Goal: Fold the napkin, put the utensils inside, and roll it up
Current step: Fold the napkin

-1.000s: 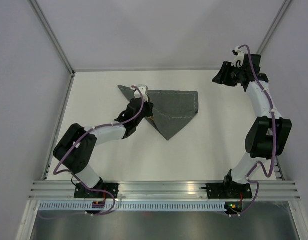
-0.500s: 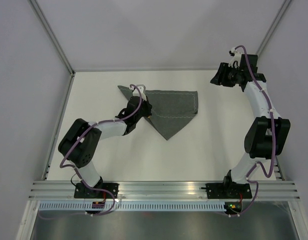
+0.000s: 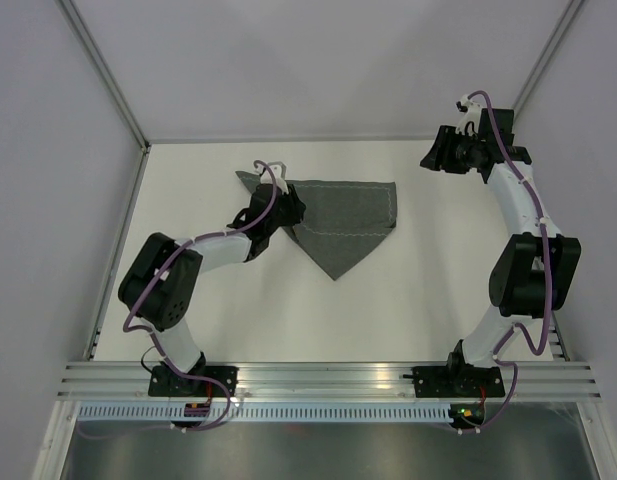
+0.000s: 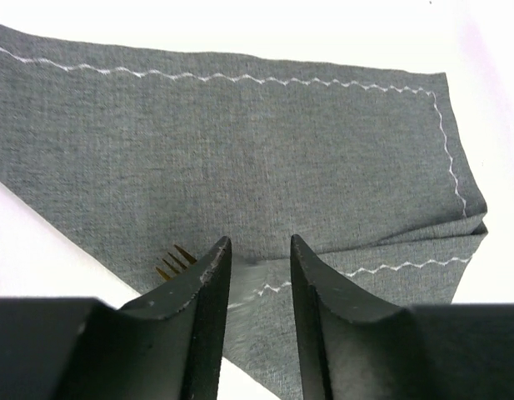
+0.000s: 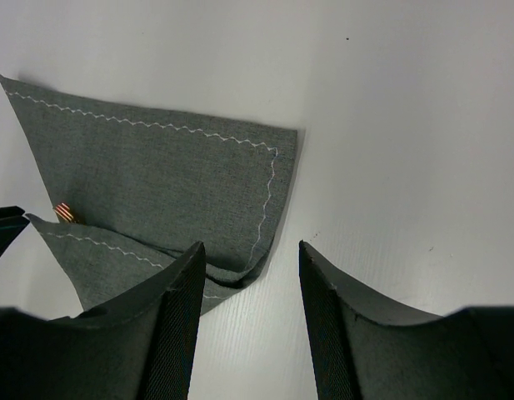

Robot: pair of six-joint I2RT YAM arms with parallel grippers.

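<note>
What worries me is the utensil (image 4: 175, 260). Only its gold tines show, poking out at the lower-left edge of the napkin (image 4: 265, 158), so I judge that a careless push or an early roll could slide it clear of the cloth or drag the loose folded layer open. My left claw (image 4: 260, 243) hangs low over that edge, its jaws parted by a narrow gap with nothing between them. The tines lie just beside my left finger, on its outer side and not in the gap. The napkin lies folded into a rough triangle on the table (image 3: 408, 300), stretching away ahead of me. My right claw (image 5: 252, 250) is half open and empty, well apart off the napkin's right side.
</note>
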